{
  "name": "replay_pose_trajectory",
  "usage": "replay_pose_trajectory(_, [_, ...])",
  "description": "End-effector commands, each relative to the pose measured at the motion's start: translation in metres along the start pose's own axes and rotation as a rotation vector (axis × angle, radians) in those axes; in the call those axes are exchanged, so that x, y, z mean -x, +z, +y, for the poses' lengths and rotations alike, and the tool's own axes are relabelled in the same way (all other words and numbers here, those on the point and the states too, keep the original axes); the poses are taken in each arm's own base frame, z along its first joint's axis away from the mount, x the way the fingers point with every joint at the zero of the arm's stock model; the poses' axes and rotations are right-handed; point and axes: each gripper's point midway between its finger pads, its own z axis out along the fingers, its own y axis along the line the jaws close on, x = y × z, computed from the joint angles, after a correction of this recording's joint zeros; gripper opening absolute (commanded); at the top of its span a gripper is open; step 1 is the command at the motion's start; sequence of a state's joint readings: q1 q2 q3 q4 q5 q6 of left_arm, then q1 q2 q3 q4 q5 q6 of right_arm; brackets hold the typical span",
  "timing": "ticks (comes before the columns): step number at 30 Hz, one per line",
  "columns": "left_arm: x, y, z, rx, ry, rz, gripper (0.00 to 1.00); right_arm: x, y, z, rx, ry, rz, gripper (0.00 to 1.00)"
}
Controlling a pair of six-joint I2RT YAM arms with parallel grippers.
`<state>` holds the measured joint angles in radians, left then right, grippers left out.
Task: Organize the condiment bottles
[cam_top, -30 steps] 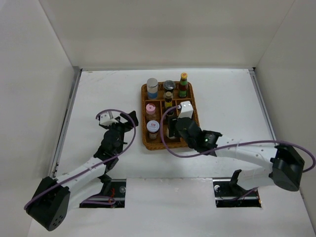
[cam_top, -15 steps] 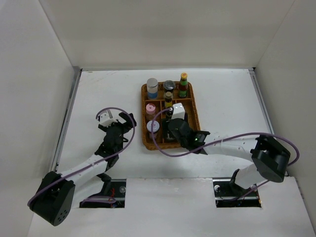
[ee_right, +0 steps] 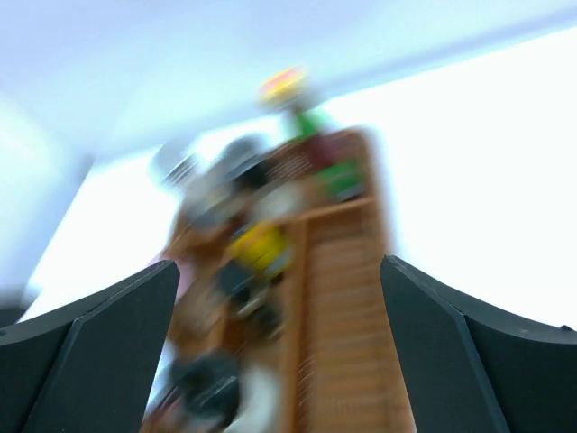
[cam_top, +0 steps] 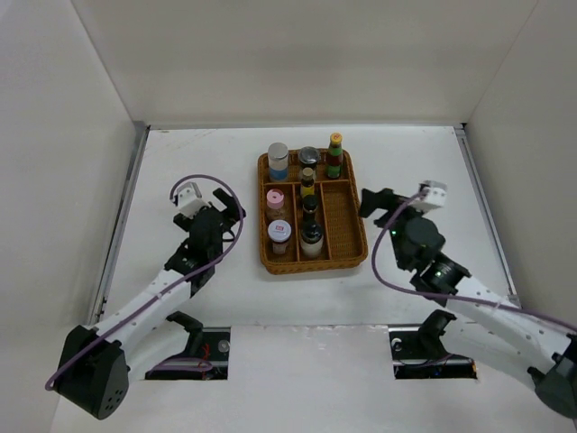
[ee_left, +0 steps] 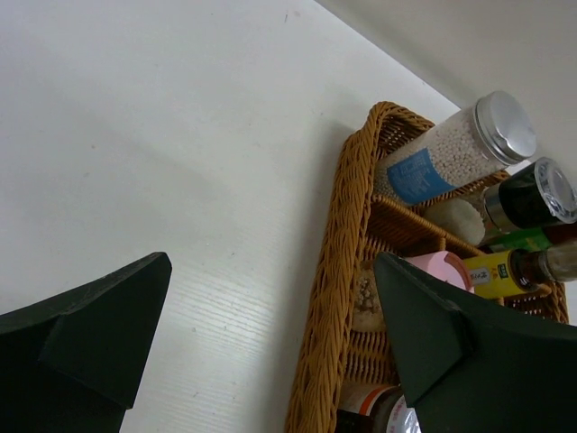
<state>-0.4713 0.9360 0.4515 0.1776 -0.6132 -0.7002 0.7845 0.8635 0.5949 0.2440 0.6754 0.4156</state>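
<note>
Found the left gripper between the tray and the left edge of the table, fingers spread wide, gripping nothing. Found the right gripper just beside the tray's right rim, fingers likewise wide apart, holding nothing; got only a smeared picture from its wrist camera. Saw the tray midway between the left and right edges, nearer the far edge, with the bottles upright inside. Noted, nearest, a red-label jar in the left column and a dark bottle in the middle one. Spotted behind those a pink-lidded jar, a second dark bottle and a yellow-label bottle. Made out along the far rim a blue-label bottle, a silver-lidded jar and a green bottle.
</note>
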Motion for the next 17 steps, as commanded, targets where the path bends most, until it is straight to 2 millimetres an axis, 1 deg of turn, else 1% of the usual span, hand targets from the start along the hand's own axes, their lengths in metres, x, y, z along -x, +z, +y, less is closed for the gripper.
replay_pose_trajectory(1, [0.008, -0.005, -0.001, 0.016, 0.006, 0.035, 1.0, 0.001, -0.001, -0.071, -0.205, 0.139, -0.101, 1.0])
replay_pose_trajectory(3, [0.009, -0.004, 0.001, 0.025, 0.01, 0.051, 1.0, -0.004, -0.001, -0.095, -0.248, 0.182, -0.11, 1.0])
replay_pose_trajectory(5, [0.008, -0.003, 0.002, 0.028, 0.016, 0.075, 1.0, -0.011, 0.001, -0.105, -0.249, 0.223, -0.096, 1.0])
replay_pose_trajectory(7, [0.006, -0.002, 0.003, 0.034, 0.022, 0.087, 1.0, -0.021, 0.004, -0.105, -0.236, 0.267, -0.071, 1.0])
replay_pose_trajectory(10, [0.005, 0.0, -0.001, 0.034, 0.028, 0.097, 1.0, -0.033, 0.009, -0.106, -0.233, 0.273, -0.051, 1.0])
replay_pose_trajectory(13, [0.006, 0.0, -0.005, 0.019, 0.022, 0.09, 1.0, -0.039, 0.011, -0.092, -0.187, 0.272, -0.035, 1.0])
replay_pose_trajectory(17, [0.011, 0.002, -0.008, 0.04, 0.044, 0.101, 1.0, -0.042, 0.012, -0.082, -0.16, 0.247, -0.021, 1.0])
